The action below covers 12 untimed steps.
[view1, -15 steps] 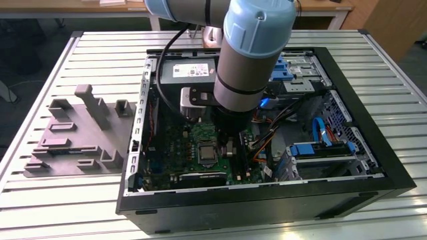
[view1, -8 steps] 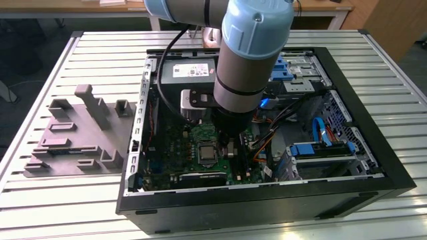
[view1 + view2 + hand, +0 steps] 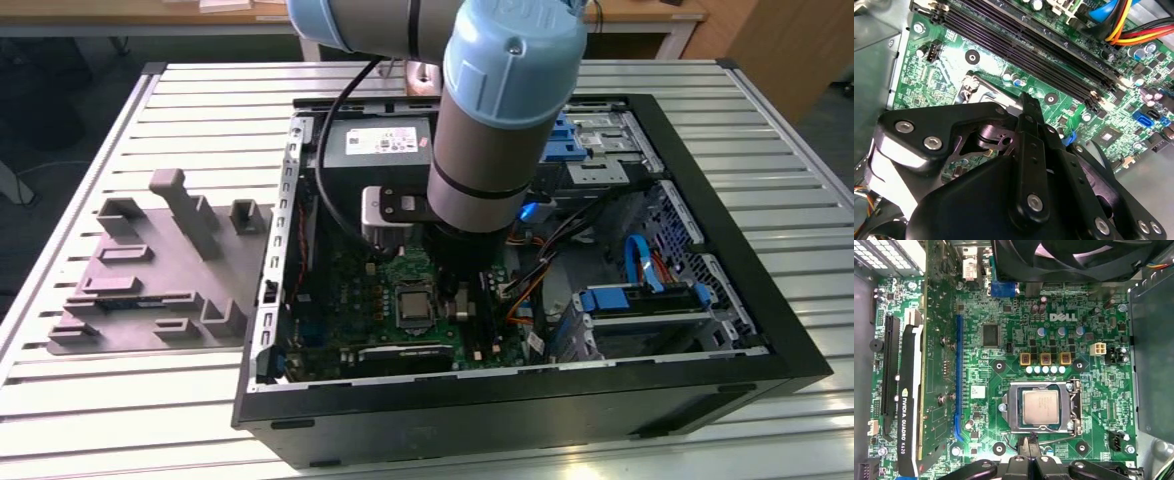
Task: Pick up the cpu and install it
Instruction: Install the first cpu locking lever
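Observation:
The cpu (image 3: 1040,406), a small silvery square chip, lies flat inside the dark metal-framed socket (image 3: 1014,412) on the green motherboard (image 3: 1004,315). In the exterior view the cpu (image 3: 414,302) sits in the middle of the board inside the open computer case (image 3: 747,330), just to the exterior view's left of the arm's lower end. My gripper (image 3: 1029,444) hovers low over the board beside the socket's edge, shut, holding nothing. In the second wrist view the gripper (image 3: 1026,102) points at a corner of the socket frame (image 3: 974,82).
A grey power supply (image 3: 380,150) and a black fan (image 3: 1069,255) stand beyond the socket. A graphics card (image 3: 909,390) and memory slots (image 3: 1029,45) flank it, with coloured cables (image 3: 1119,25) close by. A grey fixture (image 3: 147,270) sits on the slatted table.

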### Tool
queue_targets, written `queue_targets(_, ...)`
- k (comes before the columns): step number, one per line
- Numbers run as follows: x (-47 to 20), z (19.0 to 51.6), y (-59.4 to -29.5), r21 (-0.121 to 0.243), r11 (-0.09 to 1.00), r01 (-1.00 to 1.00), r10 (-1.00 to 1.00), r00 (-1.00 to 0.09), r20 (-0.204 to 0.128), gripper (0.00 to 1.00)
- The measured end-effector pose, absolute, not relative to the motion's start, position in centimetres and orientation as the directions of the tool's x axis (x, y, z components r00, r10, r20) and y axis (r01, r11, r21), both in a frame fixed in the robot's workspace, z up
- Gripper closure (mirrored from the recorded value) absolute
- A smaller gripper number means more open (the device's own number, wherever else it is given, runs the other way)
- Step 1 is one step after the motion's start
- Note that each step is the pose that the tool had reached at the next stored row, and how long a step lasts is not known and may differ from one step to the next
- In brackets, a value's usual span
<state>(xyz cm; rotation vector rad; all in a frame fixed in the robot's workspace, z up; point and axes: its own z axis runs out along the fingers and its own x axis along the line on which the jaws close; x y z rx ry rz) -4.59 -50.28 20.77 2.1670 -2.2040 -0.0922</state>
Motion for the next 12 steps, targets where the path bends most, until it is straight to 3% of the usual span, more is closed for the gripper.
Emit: queue_targets(12, -4.85, 19.98, -50.34, 0.059, -0.027, -0.998, -1.000, 0.026, -0.006, 0.89)
